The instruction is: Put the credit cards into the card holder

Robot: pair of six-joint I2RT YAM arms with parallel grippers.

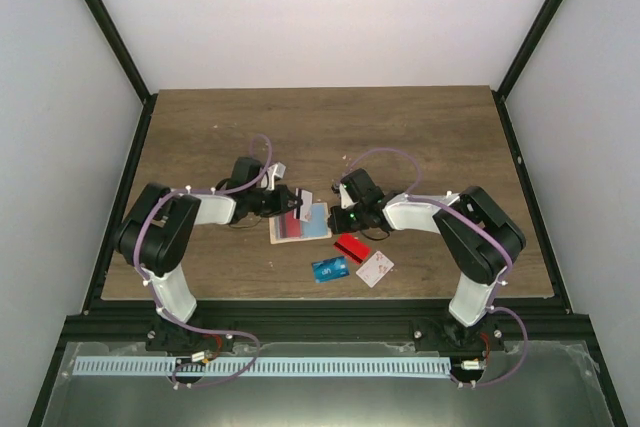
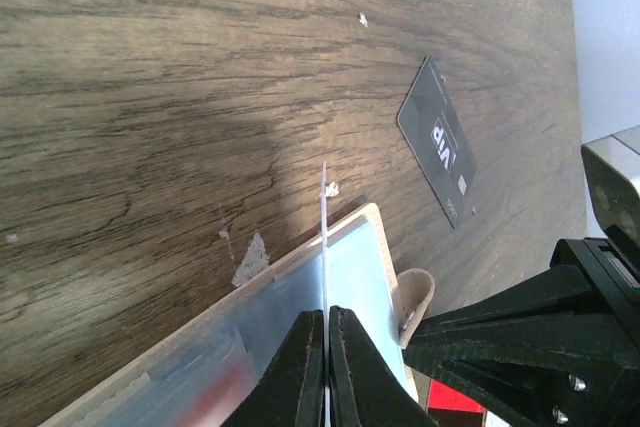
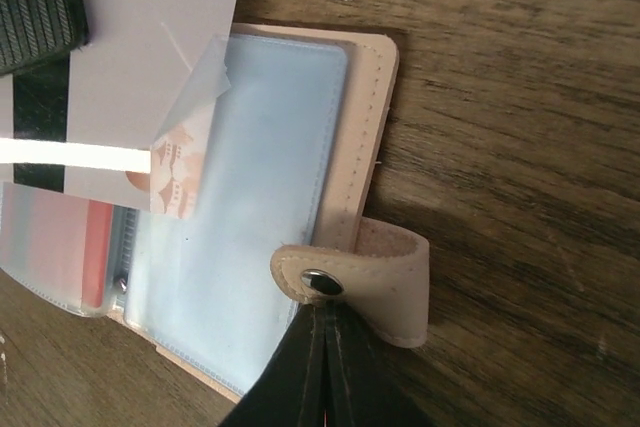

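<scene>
While left claw [image 2: 326, 313] pinches card [image 2: 325, 212] over card holder [image 3: 366, 127], right claw [image 3: 322, 313] nips tab [image 3: 398, 287]

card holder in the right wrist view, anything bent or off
On the open beige card holder, one clear plastic sleeve has a corner folded back, right where the white card with a black stripe overlaps it. That could snag the card.

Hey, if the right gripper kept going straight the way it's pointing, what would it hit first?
The snap tab of the card holder, right at the tips of the right gripper; whether they touch it is unclear.
</scene>
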